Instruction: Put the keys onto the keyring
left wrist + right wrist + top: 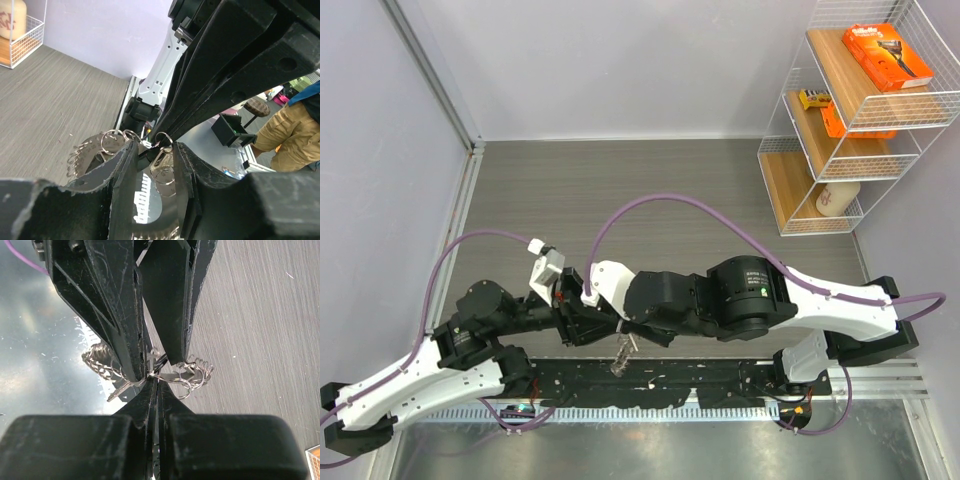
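As R jaws pinch keyring [172, 376], L jaws straddle.

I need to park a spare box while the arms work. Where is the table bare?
The widest bare patch is the grey tabletop between the back wall, the wire shelf and the arms. A narrower strip runs along the left wall. It is crowded at the near centre, where the left tool and right tool meet at the keyring.

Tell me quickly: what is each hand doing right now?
Left hand: part open around the keyring; grip cannot be told.
Right hand: closed, pinching the keyring.
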